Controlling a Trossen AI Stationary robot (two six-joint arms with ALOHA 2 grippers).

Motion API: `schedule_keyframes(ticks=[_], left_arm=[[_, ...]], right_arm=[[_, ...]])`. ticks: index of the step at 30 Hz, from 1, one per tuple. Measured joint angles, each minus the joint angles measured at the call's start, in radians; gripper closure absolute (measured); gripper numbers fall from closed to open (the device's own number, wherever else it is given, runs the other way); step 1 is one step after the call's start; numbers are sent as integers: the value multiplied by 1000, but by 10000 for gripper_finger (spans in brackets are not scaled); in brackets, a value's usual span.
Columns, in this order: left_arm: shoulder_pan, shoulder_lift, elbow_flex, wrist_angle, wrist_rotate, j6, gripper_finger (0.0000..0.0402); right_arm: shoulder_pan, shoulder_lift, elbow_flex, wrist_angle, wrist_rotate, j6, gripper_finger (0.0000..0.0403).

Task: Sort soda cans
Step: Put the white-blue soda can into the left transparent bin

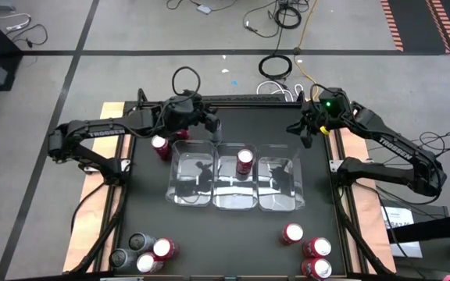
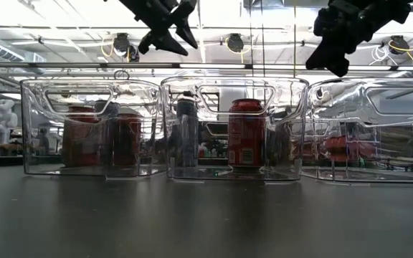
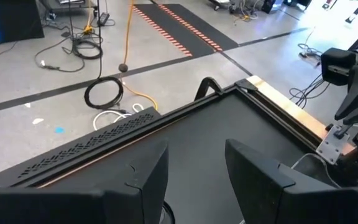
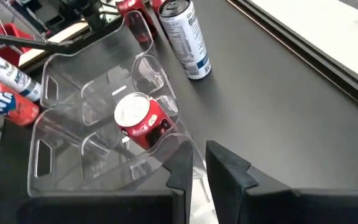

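Hovering empty above trays: left claw [image 3: 194,177] part-open, right claw [image 4: 197,171] closed

1. One red can [image 1: 244,159] with a silver top stands upright inside the middle clear tray [image 1: 234,204].
2. A grey can [image 1: 216,126] stands upright just beyond the trays' far side.
3. Red cans [image 1: 161,146] sit at the left tray's far left corner.
4. Near left corner: two dark cans [image 1: 130,250] and two red cans [image 1: 158,254], clustered.
5. Near right: three red cans [image 1: 308,250], upright.
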Motion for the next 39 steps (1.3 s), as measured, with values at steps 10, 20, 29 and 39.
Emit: schedule_keyframes(ticks=[10,20,29,39], left_arm=[[1,0,0,3,82,81,233],[2,0,-1,-29,39,79,154],[18,0,-1,-88,2,-96,8],[29,0,-2,-102,24,-208,27]], right_arm=[[0,0,0,3,9,65,367],[0,0,0,2,108,94,367],[1,0,0,2,108,96,367],[1,0,0,1,109,141,367]])
